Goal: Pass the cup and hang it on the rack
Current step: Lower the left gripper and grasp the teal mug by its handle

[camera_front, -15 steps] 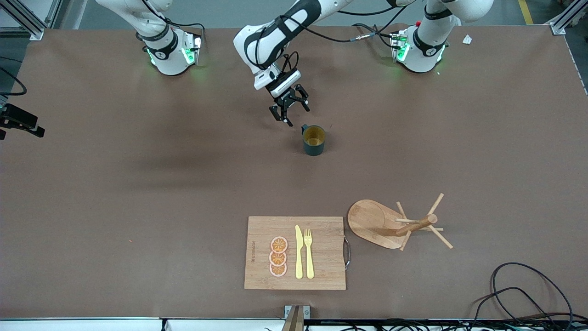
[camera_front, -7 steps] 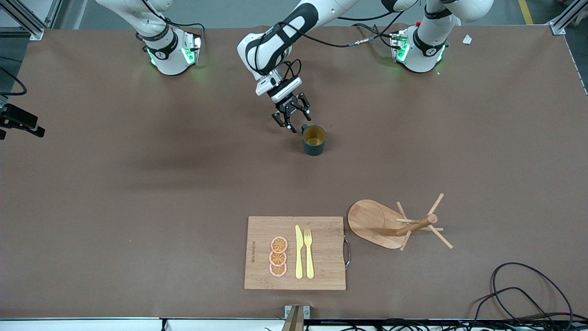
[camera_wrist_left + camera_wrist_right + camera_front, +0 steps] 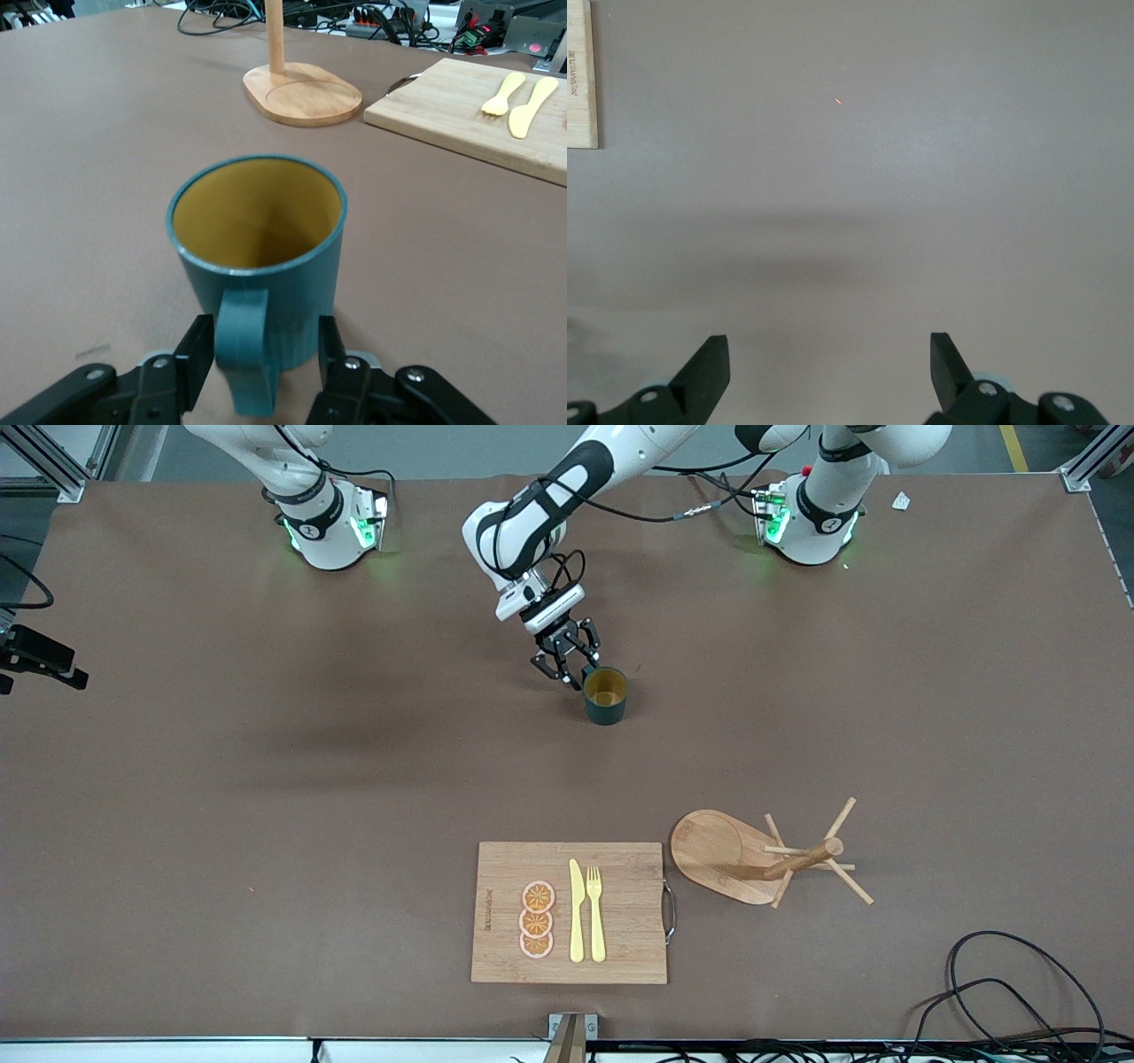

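The dark teal cup (image 3: pixel 606 695) with a yellow inside stands upright mid-table, its handle turned toward the robots' bases. My left gripper (image 3: pixel 573 670) is low at the cup, open, with one finger on each side of the handle and a gap on both sides. In the left wrist view the cup (image 3: pixel 257 230) fills the middle and my left gripper (image 3: pixel 262 352) straddles its handle. The wooden rack (image 3: pixel 719 856) stands nearer the front camera, toward the left arm's end. My right gripper (image 3: pixel 829 356) is open and empty over bare table; it shows at the left edge of the front view.
A bamboo cutting board (image 3: pixel 620 912) with a yellow knife, a fork and orange slices lies beside the rack, near the front edge. It also shows in the left wrist view (image 3: pixel 443 119). Black cables (image 3: pixel 1019 983) lie at the front corner.
My left gripper has come down and toward the cup, from above and beside it to straddling the handle. The cup has not moved.
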Controlling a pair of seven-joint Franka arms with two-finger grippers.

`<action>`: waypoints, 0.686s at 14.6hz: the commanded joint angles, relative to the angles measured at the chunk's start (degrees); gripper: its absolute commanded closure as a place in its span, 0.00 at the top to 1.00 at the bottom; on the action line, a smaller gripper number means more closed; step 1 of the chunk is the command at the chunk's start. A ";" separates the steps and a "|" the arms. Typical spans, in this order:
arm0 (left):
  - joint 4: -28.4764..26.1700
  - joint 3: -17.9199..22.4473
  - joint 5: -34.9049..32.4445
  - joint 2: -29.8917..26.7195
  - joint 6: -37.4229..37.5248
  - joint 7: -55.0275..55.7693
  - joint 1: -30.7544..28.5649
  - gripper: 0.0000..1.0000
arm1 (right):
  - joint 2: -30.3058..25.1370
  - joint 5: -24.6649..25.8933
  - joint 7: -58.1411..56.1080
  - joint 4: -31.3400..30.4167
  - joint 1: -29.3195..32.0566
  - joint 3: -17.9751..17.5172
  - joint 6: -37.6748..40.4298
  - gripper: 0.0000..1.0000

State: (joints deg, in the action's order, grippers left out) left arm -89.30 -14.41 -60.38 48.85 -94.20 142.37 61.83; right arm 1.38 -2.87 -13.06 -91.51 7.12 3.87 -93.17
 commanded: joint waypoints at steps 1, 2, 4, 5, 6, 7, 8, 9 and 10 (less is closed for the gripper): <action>1.06 0.26 -1.23 0.45 0.51 -1.57 0.05 0.43 | -1.55 -0.47 -0.30 -1.57 0.18 -0.26 -0.43 1.00; 1.06 0.26 -1.23 0.45 0.51 -1.75 0.05 0.34 | -1.55 -0.47 -0.30 -1.48 0.18 -0.26 -0.34 1.00; 1.06 0.26 -1.06 0.45 0.51 -3.58 0.05 0.14 | -1.64 -0.47 1.09 -1.31 -0.26 -0.35 -0.08 1.00; 1.40 0.26 -0.88 0.36 0.51 -4.90 0.05 0.01 | -1.64 -0.38 3.11 -1.30 -0.70 -0.44 0.27 1.00; 3.06 0.26 -0.80 0.28 0.51 -5.96 0.05 0.00 | -1.64 0.06 5.04 -1.22 -1.92 -0.44 0.80 1.00; 4.12 0.35 -0.36 -0.16 0.51 -6.66 -0.13 0.00 | -1.64 0.15 5.93 -0.87 -2.89 -0.35 0.89 1.00; 5.87 0.35 0.34 -0.60 0.51 -8.15 -0.65 0.00 | -1.64 0.15 7.24 -0.69 -3.42 -0.44 1.24 1.00; 7.89 0.26 1.83 -1.04 0.60 -9.82 -1.18 0.00 | -1.73 0.24 7.87 -0.60 -3.86 -0.44 1.67 1.00; 9.82 0.26 3.76 -1.65 0.60 -11.23 -1.88 0.00 | -1.73 0.24 7.96 -0.60 -4.21 -0.44 1.68 1.00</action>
State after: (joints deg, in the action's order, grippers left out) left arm -83.40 -14.10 -59.56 48.64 -94.25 135.06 61.22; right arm 1.27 -2.85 -6.82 -91.27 3.70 3.40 -92.19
